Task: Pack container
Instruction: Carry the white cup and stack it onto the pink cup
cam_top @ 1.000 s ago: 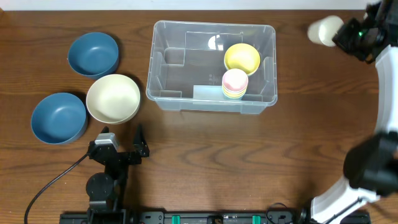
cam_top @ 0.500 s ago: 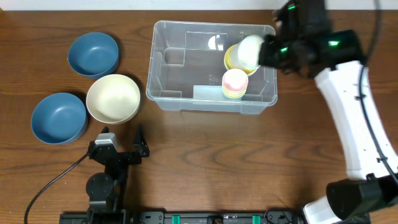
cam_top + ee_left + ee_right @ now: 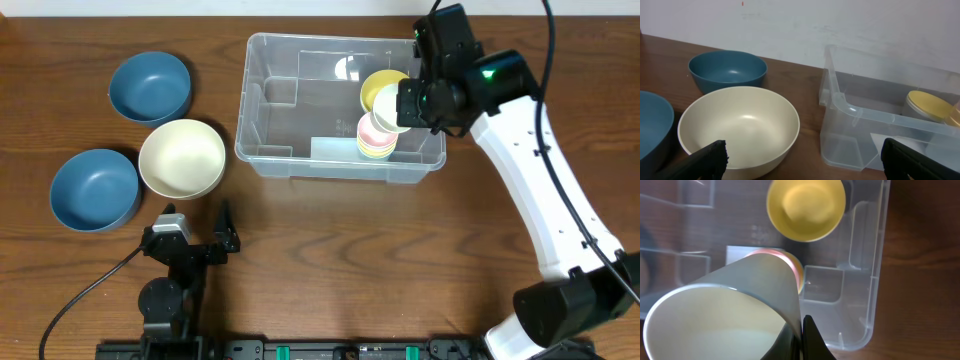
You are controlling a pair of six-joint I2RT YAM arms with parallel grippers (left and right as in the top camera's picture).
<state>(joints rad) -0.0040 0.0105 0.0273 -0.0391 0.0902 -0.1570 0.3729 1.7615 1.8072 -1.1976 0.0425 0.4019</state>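
Note:
The clear plastic container [image 3: 270, 60] sits at the table's upper middle. Inside it are a yellow bowl [image 3: 378, 82] and a stack of pastel cups [image 3: 374, 143]. My right gripper [image 3: 412, 104] is shut on the rim of a white cup [image 3: 388, 106] and holds it over the container's right part, above the cup stack. In the right wrist view the white cup [image 3: 725, 310] fills the lower left, pinched at my fingers [image 3: 802, 340], with the yellow bowl [image 3: 806, 207] beyond. My left gripper [image 3: 800, 160] is open and empty, low, facing a cream bowl [image 3: 740, 127] and the container [image 3: 850, 107].
Left of the container stand a cream bowl [image 3: 182, 158] and two blue bowls [image 3: 150, 86] [image 3: 94, 189]. The left arm's base [image 3: 175, 250] rests near the front edge, with a black cable trailing left.
My right arm has swung left from the far right corner, carrying the white cup over the container and on to above the cup stack. The left arm has not moved.

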